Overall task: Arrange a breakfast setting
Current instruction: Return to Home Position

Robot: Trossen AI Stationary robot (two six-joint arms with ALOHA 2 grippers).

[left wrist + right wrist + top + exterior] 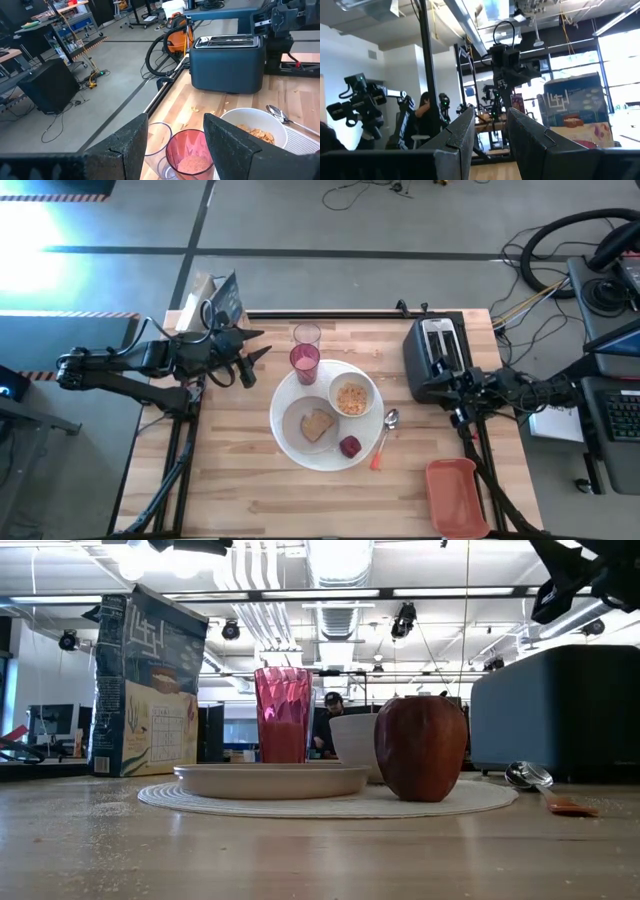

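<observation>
A large white plate (300,452) lies mid-table. On it are a smaller plate (296,423) with a toast slice (318,423), a white bowl (353,397) of cereal and a dark-red fruit (350,446). The orange-handled spoon (384,436) lies along the large plate's right rim. A pink tumbler (305,363) and a clear glass (307,335) stand at its far edge. My left gripper (262,350) hovers open, left of the tumbler (190,157) and above it. My right gripper (490,135) is open and tipped upward, at the toaster's near right corner.
A black toaster (437,355) stands at the far right. An orange-red tray (457,495) sits at the near right corner, and a cereal box (215,300) stands at the far left corner. Bare wood lies along the near edge and left of the plate.
</observation>
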